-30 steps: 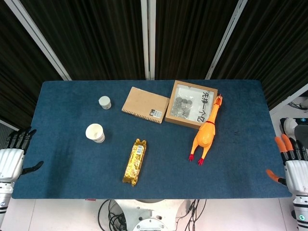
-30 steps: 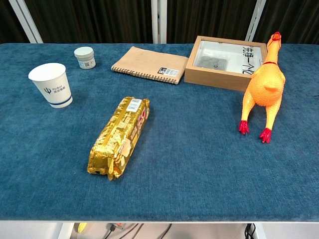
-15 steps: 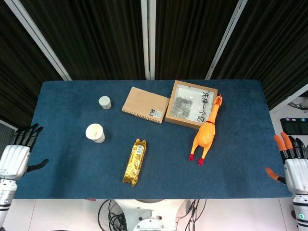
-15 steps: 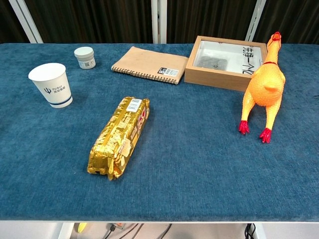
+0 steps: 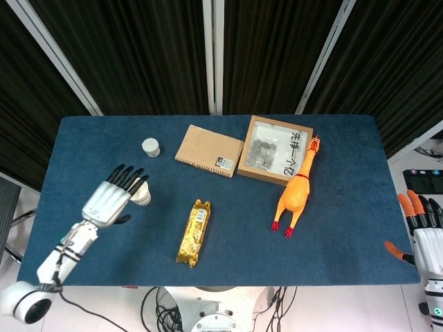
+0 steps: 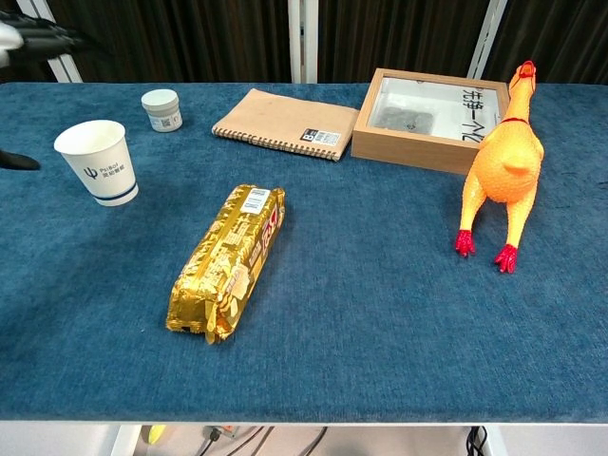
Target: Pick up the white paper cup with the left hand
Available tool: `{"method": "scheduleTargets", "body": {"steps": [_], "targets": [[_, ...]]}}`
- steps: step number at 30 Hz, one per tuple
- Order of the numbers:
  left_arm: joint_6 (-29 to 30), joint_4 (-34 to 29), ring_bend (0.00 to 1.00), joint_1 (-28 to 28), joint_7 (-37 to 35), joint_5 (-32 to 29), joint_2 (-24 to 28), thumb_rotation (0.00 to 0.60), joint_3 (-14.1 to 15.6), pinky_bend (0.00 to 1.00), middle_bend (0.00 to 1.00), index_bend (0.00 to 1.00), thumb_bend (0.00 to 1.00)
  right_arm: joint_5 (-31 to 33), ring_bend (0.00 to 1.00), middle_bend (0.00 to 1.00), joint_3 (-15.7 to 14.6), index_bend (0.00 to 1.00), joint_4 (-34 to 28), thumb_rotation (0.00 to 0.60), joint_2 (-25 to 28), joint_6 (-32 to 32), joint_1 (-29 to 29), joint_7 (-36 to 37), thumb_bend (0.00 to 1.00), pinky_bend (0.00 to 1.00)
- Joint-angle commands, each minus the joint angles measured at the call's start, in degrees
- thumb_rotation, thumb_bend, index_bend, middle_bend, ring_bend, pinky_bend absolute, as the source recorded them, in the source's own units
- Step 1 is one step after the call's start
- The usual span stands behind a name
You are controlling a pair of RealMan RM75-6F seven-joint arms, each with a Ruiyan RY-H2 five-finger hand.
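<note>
The white paper cup (image 6: pixel 100 161) stands upright on the left part of the blue table; in the head view my left hand covers part of the cup (image 5: pixel 143 196). My left hand (image 5: pixel 111 200) hovers just left of it, fingers spread and holding nothing. The chest view catches only dark fingertips (image 6: pixel 38 36) at the top left corner and a thumb tip at the left edge, apart from the cup. My right hand (image 5: pixel 423 238) hangs off the table's right edge, fingers apart and empty.
A small white jar (image 5: pixel 150 146) stands behind the cup. A brown notebook (image 5: pixel 208 151), a wooden box with coins (image 5: pixel 275 149), a rubber chicken (image 5: pixel 297 187) and a gold snack packet (image 5: pixel 194 232) lie on the blue table (image 5: pixel 346 228).
My left hand has swung in from beyond the table's left edge to just beside the cup. The right hand has barely moved.
</note>
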Motion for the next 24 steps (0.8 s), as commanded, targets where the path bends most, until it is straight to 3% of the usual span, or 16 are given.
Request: {"method": "scheduleTargets", "body": {"steps": [1, 11, 24], "targets": [[-4.86, 3.07, 0.00, -6.29, 9.20, -7.82, -6.52, 0.600, -2.31, 0.00, 0.00, 0.04, 0.15, -0.13, 0.00, 0.00, 0.19, 0.00, 0.15, 0.600, 0.20, 0.32, -0.33, 0.49, 0.00, 0.00], [-6.86, 9.72, 0.00, -11.50, 18.78, -20.36, -11.25, 0.600, -1.45, 0.00, 0.04, 0.08, 0.16, 0.09, 0.00, 0.00, 0.47, 0.00, 1.30, 0.600, 0.23, -0.57, -0.87, 2.22, 0.00, 0.00], [-5.31, 5.79, 0.00, -14.80, 26.25, -31.96, -8.57, 0.600, 2.36, 0.00, 0.07, 0.14, 0.17, 0.18, 0.00, 0.00, 0.77, 0.00, 1.65, 0.600, -0.44, -2.22, -0.70, 1.79, 0.00, 0.00]]}}
